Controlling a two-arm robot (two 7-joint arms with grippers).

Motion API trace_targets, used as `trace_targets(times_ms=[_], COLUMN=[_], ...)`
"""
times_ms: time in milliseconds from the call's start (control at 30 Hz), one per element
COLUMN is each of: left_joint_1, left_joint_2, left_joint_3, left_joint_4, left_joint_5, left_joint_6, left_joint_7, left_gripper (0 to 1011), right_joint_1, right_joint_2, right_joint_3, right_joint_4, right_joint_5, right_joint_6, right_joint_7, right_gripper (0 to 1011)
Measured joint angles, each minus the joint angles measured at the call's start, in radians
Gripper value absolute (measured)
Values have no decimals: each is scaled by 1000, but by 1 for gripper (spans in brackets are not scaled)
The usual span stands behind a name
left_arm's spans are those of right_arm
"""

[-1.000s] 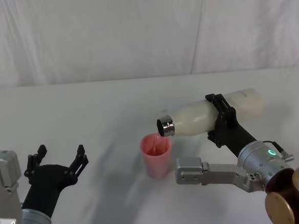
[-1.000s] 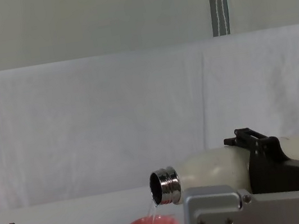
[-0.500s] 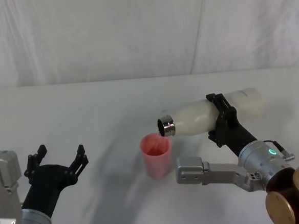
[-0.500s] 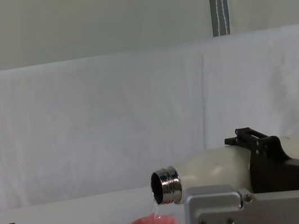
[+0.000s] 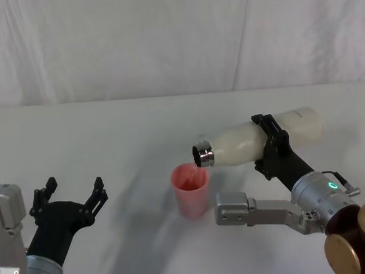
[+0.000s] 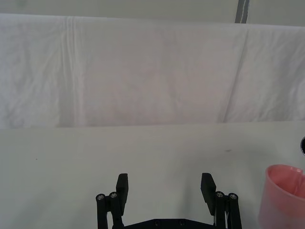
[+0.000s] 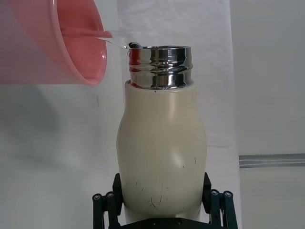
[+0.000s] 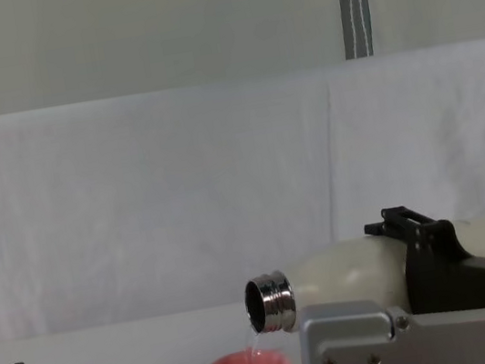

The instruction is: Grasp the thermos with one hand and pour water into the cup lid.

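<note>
**Pour in progress**

The tall cream-white steel-necked thermos (image 5: 258, 139) is being gripped sideways by the black right gripper (image 5: 269, 144), right of centre; water's being trickled into the small pink cup lid (image 5: 190, 190) beneath. Uprighting is probably needed next. The left gripper (image 6: 165, 189) is being kept spread, near left.

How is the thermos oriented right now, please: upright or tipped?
Tipped. The thermos lies nearly level in the right gripper, its open steel neck above the cup lid, a thin stream of water falling in.
</note>
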Motion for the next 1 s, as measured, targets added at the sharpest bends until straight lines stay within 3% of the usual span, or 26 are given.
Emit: trace_targets(times_ms=[267,800,1000], left_joint_1=[0,0,0], left_joint_2=[0,0,0], left_joint_3=[0,0,0], left_joint_4=[0,0,0], left_joint_5=[0,0,0], left_joint_6=[0,0,0], left_joint_7=[0,0,0], left_gripper=[1001,1001,1001], right_joint_1=[0,-17,-18], right_joint_2=[-4,-30,-30], right_joint_3=[4,51,56], right_joint_4=[0,-19,-25], right_joint_5=[10,116,127], right_joint_6=[-1,-31,-35], right_joint_7=[1,11,15], right_gripper=[951,950,951])
